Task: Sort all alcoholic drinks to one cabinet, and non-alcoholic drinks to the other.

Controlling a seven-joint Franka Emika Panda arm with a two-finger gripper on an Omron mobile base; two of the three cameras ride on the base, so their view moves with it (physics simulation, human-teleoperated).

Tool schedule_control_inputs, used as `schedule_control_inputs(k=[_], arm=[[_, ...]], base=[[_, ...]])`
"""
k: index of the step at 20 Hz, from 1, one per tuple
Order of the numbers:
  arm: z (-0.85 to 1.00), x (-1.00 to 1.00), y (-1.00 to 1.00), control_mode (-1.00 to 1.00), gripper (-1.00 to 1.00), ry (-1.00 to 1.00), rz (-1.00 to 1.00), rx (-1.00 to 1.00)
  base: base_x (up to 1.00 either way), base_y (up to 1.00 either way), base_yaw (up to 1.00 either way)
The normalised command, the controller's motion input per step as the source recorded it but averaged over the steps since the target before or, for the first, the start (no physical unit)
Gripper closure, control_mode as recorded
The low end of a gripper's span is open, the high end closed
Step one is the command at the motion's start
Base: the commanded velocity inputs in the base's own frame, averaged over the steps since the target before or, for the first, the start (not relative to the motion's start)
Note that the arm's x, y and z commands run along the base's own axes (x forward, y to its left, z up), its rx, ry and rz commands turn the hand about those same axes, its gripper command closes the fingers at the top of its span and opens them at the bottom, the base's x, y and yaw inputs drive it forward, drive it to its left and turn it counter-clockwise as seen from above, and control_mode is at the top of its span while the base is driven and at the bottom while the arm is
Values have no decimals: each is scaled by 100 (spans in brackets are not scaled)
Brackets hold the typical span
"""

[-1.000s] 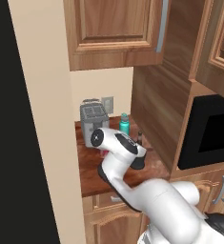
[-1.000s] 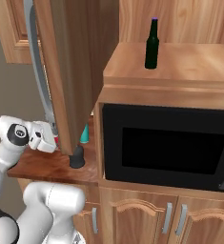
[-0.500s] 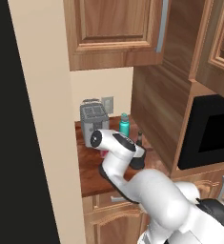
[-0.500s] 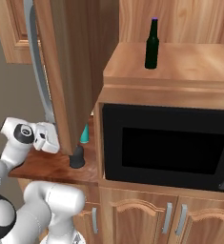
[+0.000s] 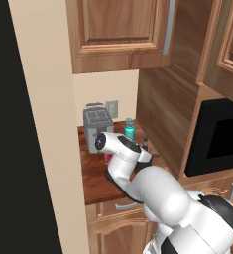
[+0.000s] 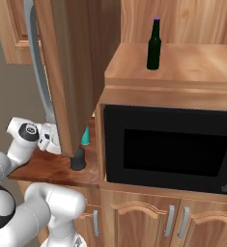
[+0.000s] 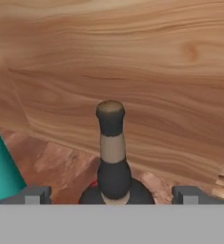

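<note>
fingers (image 7: 36, 194) are spread wide either side of the squat black bottle (image 7: 112, 162), which is not gripped, beside the teal bottle (image 7: 1, 167).

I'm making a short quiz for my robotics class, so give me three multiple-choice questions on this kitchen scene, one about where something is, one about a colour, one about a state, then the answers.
1. Where does the green bottle stand?
A. on top of the microwave housing
B. on the low counter
C. inside the microwave

2. What colour is the bottle beside the toaster?
A. orange
B. teal
C. white

3. How does the end effector stand to the black bottle?
A. shut on its neck
B. open, a fingertip on each side of it
C. lifting it clear of the counter

Answers:
1 A, the right base view shows it on the wood shelf above the microwave.
2 B, its body is teal.
3 B, in the hand view the fingertips sit wide apart and the bottle rises between them, untouched.
</note>
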Motion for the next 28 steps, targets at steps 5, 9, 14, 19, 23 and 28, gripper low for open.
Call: schedule_control_inputs(k=[5,9,14,19,23,28], arm=[[-1,7,-20,-100,-100,2,-4,-1],[-5,8,-18,-100,-100,0,-3,-1],[-11,12,-12,-100,-100,0,-2,-2],[-17,14,-6,-100,-100,0,-1,-3],[-17,14,-2,-100,100,1,0,-4],[-4,3,-1,-100,100,0,0,-4]], base=[[0,0,0],[0,0,0],[0,0,0],[0,0,0],[0,0,0],[0,0,0]])
